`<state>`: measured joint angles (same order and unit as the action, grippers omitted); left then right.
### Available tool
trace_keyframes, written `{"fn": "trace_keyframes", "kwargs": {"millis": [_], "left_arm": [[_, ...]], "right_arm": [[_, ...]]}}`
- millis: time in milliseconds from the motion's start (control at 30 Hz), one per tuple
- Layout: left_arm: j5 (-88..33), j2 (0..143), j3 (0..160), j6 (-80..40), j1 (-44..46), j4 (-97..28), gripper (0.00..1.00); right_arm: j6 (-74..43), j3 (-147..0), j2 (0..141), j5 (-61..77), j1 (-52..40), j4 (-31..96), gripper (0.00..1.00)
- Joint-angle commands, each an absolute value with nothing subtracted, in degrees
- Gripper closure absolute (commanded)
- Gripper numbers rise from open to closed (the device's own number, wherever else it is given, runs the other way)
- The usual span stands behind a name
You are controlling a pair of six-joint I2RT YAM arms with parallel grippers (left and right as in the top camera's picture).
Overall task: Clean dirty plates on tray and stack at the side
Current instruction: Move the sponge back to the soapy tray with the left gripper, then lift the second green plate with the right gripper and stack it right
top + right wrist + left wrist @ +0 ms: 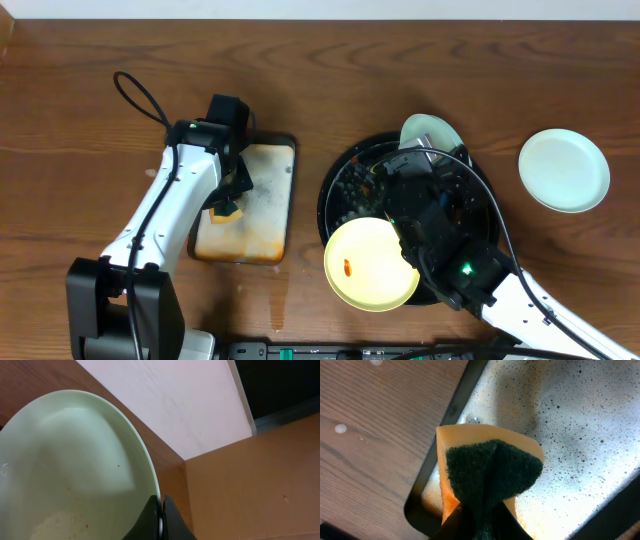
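Right gripper (161, 506) pinching plate (75, 470), left gripper (476, 519) clamping sponge (490, 472)

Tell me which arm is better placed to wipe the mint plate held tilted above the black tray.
Probably the left: the left hand grips the sponge over the metal pan beside the tray, while the right hand pinches the rim of the mint plate, so it is occupied.

2 white arms (160, 210), black joints, black cable (150, 103), dark fingers (174, 520)
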<state>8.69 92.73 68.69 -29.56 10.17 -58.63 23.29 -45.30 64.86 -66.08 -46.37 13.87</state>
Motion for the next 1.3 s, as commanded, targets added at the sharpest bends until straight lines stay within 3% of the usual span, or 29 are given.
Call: {"fn": "trace_keyframes", "kwargs": {"millis": [0, 1267], "left_arm": [[8.32, 91.61, 68.47, -28.95, 9.93, -58.78, 0.83], [8.1, 91.61, 68.47, -28.95, 9.93, -58.59, 0.83]], "right_arm": [[23.44, -45.43, 64.51, -67.7, -46.92, 13.65, 0.99], [23.18, -45.43, 64.51, -70.06, -46.92, 13.65, 0.99]]}}
